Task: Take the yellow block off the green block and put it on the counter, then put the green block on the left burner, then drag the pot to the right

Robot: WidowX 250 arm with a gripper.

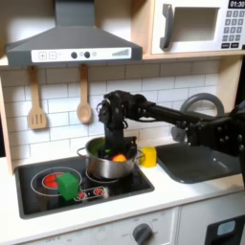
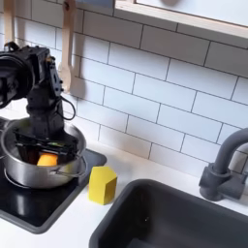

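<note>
The gripper [image 1: 112, 145] is reaching down inside the pot [image 1: 107, 167], arm coming in from the first exterior view's right. Jaws are wide apart inside the pot, not clamped on the rim.

The pot is sitting on the black stovetop [image 1: 38, 191], toward its right end in the first exterior view. Orange toy food [image 2: 46, 159] and a green piece [image 1: 97, 150] are lying inside it.

The green block [image 1: 67, 184] is sitting on the left burner in the first exterior view, just left of the pot.

The yellow block [image 2: 102, 184] is resting on the counter [image 2: 80, 225], between the stovetop edge and the sink [image 2: 179, 221] in the second exterior view.
</note>
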